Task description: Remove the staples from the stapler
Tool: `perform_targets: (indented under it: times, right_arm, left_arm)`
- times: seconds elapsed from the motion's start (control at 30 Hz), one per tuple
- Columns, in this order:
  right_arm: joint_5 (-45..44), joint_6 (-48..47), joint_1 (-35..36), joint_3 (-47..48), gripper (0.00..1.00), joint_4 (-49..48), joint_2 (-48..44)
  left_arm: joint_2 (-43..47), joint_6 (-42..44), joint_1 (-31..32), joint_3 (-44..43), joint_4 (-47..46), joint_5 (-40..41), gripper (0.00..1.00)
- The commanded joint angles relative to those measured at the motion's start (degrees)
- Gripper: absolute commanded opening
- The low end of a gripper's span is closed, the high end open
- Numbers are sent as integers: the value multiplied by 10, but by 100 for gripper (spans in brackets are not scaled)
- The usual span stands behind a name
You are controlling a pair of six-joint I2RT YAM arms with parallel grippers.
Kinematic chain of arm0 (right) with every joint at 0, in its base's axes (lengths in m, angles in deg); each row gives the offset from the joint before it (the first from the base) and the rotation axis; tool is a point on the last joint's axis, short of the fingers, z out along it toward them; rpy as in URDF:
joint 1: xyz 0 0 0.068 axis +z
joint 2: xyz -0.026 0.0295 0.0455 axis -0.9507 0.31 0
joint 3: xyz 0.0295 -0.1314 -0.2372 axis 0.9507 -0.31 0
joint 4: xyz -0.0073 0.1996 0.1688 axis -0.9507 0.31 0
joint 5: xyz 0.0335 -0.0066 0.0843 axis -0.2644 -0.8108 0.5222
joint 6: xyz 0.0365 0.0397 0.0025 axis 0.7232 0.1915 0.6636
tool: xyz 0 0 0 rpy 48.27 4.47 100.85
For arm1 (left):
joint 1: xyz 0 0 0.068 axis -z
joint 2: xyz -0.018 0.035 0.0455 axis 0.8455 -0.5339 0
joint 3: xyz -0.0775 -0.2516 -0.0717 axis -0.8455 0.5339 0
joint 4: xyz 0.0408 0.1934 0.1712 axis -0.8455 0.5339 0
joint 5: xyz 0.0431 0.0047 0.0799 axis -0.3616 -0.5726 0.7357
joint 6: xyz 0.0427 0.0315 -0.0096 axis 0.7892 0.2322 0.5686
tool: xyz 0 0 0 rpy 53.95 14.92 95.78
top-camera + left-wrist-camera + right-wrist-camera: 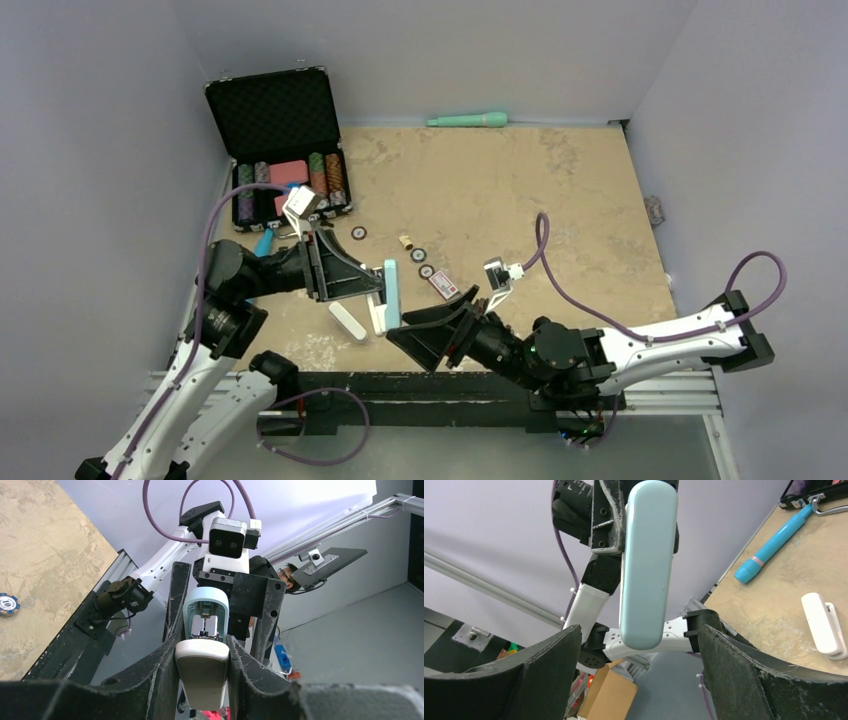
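Note:
The stapler (388,295) hangs in the air over the table's near edge. My left gripper (372,288) is shut on its white base (202,672), which sits pinched between both fingers. The light-blue top (206,600) is swung up, open, baring a shiny metal magazine (206,629); I cannot tell whether staples lie in it. My right gripper (425,335) is open just right of the stapler and slightly lower. In the right wrist view the light-blue top (647,565) reaches down to the wide gap of that gripper (639,635), touching neither finger.
An open black case (285,150) of poker chips stands at the back left. A blue marker (264,243) lies by it and a teal one (468,120) by the far wall. Loose chips (358,232), a card (443,286) and a white oblong thing (347,322) lie nearby.

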Motion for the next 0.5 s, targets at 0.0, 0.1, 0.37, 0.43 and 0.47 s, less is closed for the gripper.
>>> perform_targets:
  times: [0.0,0.1,0.37,0.43,0.47]
  right_arm:
    - [-30,-9,-10,37,90,21,9]
    - [-19,-14,-21,46,89,18,18]
    - [39,-28,-53,54,81,-18,38]
    - [50,-30,-57,54,78,-28,41]
    - [53,-31,-58,54,77,-31,44]
  left_arm:
    - [9,-16,0,-3,-40,-1,0]
    - [12,-16,0,-3,-40,1,0]
    - [17,-17,0,-3,-43,5,0]
    - [20,-15,0,-5,-40,11,0]
    - [20,-11,0,-7,-36,12,0]
